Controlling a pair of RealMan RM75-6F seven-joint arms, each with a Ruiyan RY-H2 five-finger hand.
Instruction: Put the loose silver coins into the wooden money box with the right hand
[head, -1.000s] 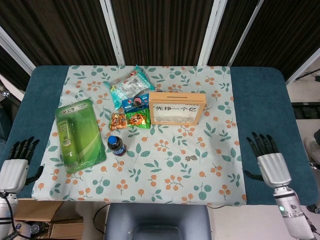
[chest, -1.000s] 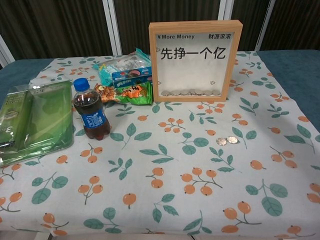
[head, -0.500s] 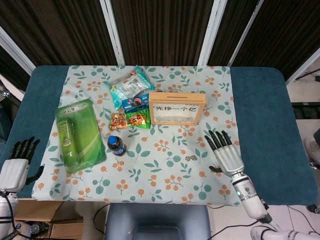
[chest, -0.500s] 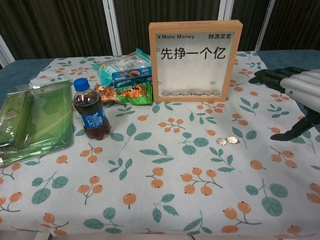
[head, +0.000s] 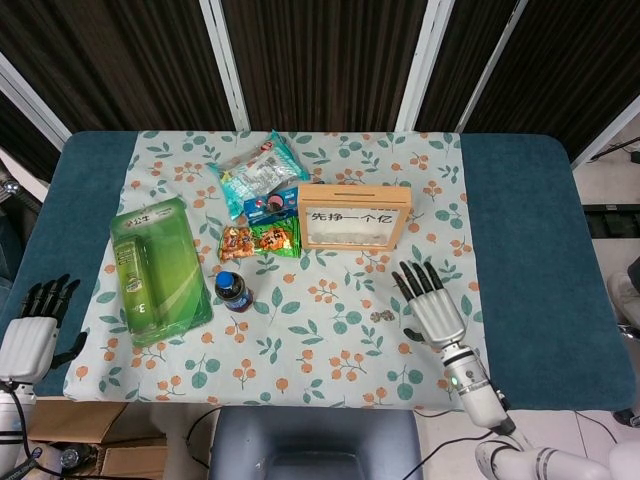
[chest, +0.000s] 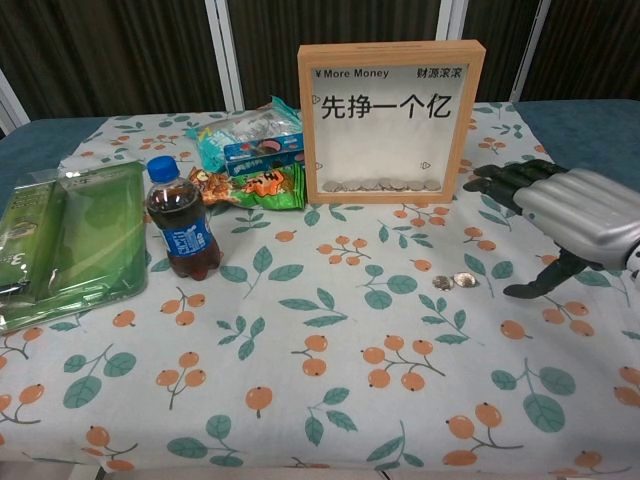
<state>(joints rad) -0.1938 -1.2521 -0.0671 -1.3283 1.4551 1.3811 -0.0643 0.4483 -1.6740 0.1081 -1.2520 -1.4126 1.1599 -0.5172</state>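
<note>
The right hand (chest: 575, 215) hovers at the right of the frame, fingers (head: 412, 281) spread and empty. The coins (chest: 453, 282) lie on the counter (head: 520, 200) just to its left, below the upright money box (chest: 391, 120). The left hand (head: 32, 330) hovers open at the lower left edge.

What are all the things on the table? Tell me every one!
money box: one, wooden frame, back middle, coins inside at the bottom
loose coins: two or so, silver, on the cloth in front of the box
cola bottle: one, blue cap, left of middle
green package: one, far left
snack packets: orange and green, beside the box
teal bag: one, at the back
tablecloth: one, flowery
right hand: silver and black, open, beside the coins
left hand: open, over the table's left end
</note>
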